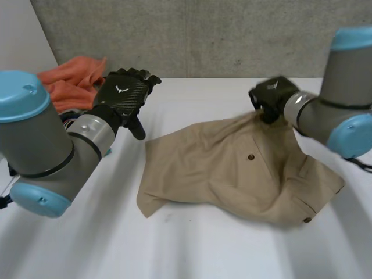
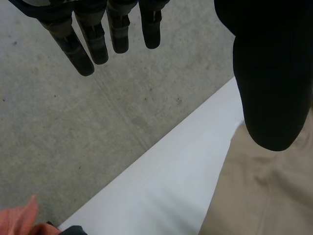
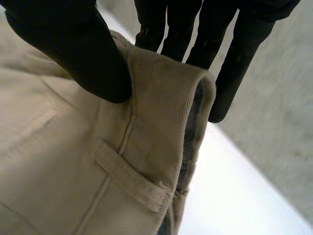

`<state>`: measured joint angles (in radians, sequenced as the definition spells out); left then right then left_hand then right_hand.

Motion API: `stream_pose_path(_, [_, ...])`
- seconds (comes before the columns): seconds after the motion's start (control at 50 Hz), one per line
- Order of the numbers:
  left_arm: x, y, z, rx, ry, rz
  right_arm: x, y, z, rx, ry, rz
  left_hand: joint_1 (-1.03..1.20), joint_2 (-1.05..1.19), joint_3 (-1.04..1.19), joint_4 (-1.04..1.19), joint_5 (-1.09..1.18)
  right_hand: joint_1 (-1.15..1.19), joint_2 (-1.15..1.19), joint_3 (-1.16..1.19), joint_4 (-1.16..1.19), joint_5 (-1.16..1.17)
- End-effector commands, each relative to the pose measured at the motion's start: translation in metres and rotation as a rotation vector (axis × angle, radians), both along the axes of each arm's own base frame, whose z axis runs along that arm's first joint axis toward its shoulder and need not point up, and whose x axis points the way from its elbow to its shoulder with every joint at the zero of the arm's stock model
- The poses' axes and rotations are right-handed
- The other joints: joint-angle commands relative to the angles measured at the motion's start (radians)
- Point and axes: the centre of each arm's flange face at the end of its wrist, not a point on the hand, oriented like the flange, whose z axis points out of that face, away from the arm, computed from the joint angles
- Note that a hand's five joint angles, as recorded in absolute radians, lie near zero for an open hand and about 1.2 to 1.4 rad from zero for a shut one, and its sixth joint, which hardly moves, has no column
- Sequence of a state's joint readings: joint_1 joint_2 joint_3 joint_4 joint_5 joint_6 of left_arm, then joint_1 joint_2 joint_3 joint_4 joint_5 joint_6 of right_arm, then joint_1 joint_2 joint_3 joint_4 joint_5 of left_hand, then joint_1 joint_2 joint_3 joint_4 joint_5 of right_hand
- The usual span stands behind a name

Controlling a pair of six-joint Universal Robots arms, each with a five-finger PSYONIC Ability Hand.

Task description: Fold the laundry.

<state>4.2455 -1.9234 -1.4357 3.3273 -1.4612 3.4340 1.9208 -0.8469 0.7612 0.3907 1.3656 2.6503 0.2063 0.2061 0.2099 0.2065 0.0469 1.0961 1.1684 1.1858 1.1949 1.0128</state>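
On the table (image 1: 192, 244), right of centre, we see tan shorts (image 1: 232, 174) lying mostly flat, with one far part raised. The right hand (image 1: 270, 96) has the waistband (image 3: 161, 98) pinched between thumb (image 3: 83, 58) and fingers (image 3: 234, 63), just above a belt loop (image 3: 129, 181). The left hand (image 1: 122, 96) hangs over the table near an orange cloth (image 1: 72, 81), its fingers (image 2: 88, 44) straight and holding nothing.

Risks as we judge them:
- The hold is at one spot, so the band may slip from the thumb if pulled hard.
- The rest of the shorts is unheld, so a pull could drag and bunch it and skew the fold.
- The free hand could brush the orange cloth nearby.

Orientation: the waist end points up and toward the far right, at the right hand. The leg ends seem to point toward the near left. The long axis looks diagonal, from near left to far right.
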Motion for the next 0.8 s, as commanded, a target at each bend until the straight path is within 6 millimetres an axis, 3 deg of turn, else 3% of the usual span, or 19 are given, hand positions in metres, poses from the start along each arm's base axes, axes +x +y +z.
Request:
stream_pose_path(0.02, [-0.009, -0.019, -0.021, 0.099, -0.013, 0.004, -0.001, 0.065, 0.079, -0.133, -0.081, 0.104, -0.032, -0.032, -0.035, -0.032, -0.047, 0.3, 0.228, 0.211, 0.201, 0.209])
stream_pose_path(0.18, [-0.025, -0.03, -0.053, 0.244, -0.043, -0.018, -0.006, 0.122, 0.116, -0.172, -0.16, 0.167, -0.032, -0.032, -0.035, -0.032, -0.047, 0.3, 0.228, 0.211, 0.201, 0.209])
stream_pose_path(0.26, [-0.038, -0.023, -0.07, 0.338, -0.083, -0.063, -0.011, 0.136, 0.133, -0.192, -0.235, 0.175, -0.032, -0.032, -0.035, -0.032, -0.047, 0.3, 0.228, 0.211, 0.201, 0.209])
stream_pose_path(0.3, [-0.044, -0.021, -0.072, 0.369, -0.101, -0.078, -0.011, 0.132, 0.135, -0.206, -0.263, 0.168, 0.323, 0.323, 0.319, 0.323, 0.308, 0.3, 0.228, 0.211, 0.201, 0.209])
stream_pose_path(0.34, [-0.046, -0.022, -0.066, 0.366, -0.103, -0.077, -0.011, 0.122, 0.131, -0.212, -0.266, 0.154, 0.818, 0.818, 0.814, 0.817, 0.803, 0.3, 0.228, 0.211, 0.201, 0.209])
stream_pose_path(0.36, [-0.046, -0.028, -0.055, 0.333, -0.092, -0.056, -0.012, 0.109, 0.126, -0.227, -0.264, 0.138, 1.186, 1.186, 1.183, 1.186, 1.171, 0.3, 0.228, 0.211, 0.201, 0.209])
stream_pose_path(0.38, [-0.046, -0.033, -0.045, 0.298, -0.077, -0.035, -0.012, 0.101, 0.123, -0.236, -0.262, 0.129, 1.19, 1.19, 1.186, 1.19, 1.175, 0.3, 0.228, 0.211, 0.201, 0.209])
stream_pose_path(0.42, [-0.045, -0.048, -0.006, 0.163, -0.013, 0.036, -0.009, 0.077, 0.12, -0.299, -0.256, 0.1, 1.19, 1.19, 1.186, 1.19, 1.175, 0.3, 0.228, 0.211, 0.201, 0.209])
stream_pose_path(0.44, [-0.043, -0.055, 0.025, 0.062, 0.045, 0.087, -0.009, 0.069, 0.119, -0.321, -0.252, 0.087, 1.19, 1.19, 1.186, 1.19, 1.175, 0.3, 0.228, 0.211, 0.201, 0.209])
stream_pose_path(0.48, [-0.04, -0.06, 0.059, -0.049, 0.117, 0.127, -0.006, 0.039, 0.127, -0.443, -0.269, 0.033, 1.19, 1.19, 1.186, 1.19, 1.175, 0.3, 0.228, 0.211, 0.201, 0.209])
stream_pose_path(0.5, [-0.039, -0.062, 0.078, -0.113, 0.16, 0.14, -0.006, 0.031, 0.132, -0.488, -0.279, 0.015, 1.19, 1.19, 1.186, 1.19, 1.175, 0.3, 0.228, 0.211, 0.201, 0.209])
stream_pose_path(0.52, [-0.037, -0.064, 0.111, -0.228, 0.239, 0.144, -0.007, 0.015, 0.148, -0.596, -0.316, -0.027, 1.19, 1.19, 1.186, 1.19, 1.175, 0.3, 0.228, 0.211, 0.201, 0.209])
stream_pose_path(0.56, [-0.035, -0.062, 0.145, -0.349, 0.324, 0.134, -0.007, 0.002, 0.165, -0.702, -0.359, -0.059, 1.19, 1.19, 1.186, 1.19, 1.175, 0.3, 0.228, 0.211, 0.201, 0.209])
stream_pose_path(0.58, [-0.032, -0.057, 0.172, -0.446, 0.385, 0.12, -0.007, -0.006, 0.176, -0.775, -0.395, -0.074, 1.19, 1.19, 1.186, 1.19, 1.175, 0.3, 0.228, 0.211, 0.201, 0.209])
stream_pose_path(0.62, [-0.03, -0.047, 0.202, -0.555, 0.444, 0.099, -0.008, -0.011, 0.193, -0.868, -0.457, -0.08, 1.19, 1.19, 1.186, 1.19, 1.175, 0.3, 0.228, 0.211, 0.201, 0.209])
stream_pose_path(0.66, [-0.028, -0.039, 0.213, -0.591, 0.465, 0.091, -0.006, -0.01, 0.203, -0.924, -0.516, -0.061, 1.19, 1.19, 1.186, 1.19, 1.175, 0.3, 0.228, 0.211, 0.201, 0.209])
stream_pose_path(0.72, [-0.021, -0.042, 0.205, -0.567, 0.436, 0.129, -0.004, -0.011, 0.202, -0.938, -0.562, -0.038, 1.19, 1.19, 1.186, 1.19, 1.175, 0.3, 0.228, 0.211, 0.201, 0.209])
stream_pose_path(0.78, [-0.015, -0.048, 0.188, -0.523, 0.392, 0.163, -0.003, -0.014, 0.176, -0.841, -0.537, -0.03, 1.19, 1.19, 1.186, 1.19, 1.175, 0.3, 0.228, 0.211, 0.201, 0.209])
stream_pose_path(0.8, [-0.014, -0.051, 0.171, -0.47, 0.352, 0.172, -0.002, -0.014, 0.157, -0.767, -0.511, -0.021, 1.19, 1.19, 1.186, 1.19, 1.175, 0.3, 0.228, 0.211, 0.201, 0.209])
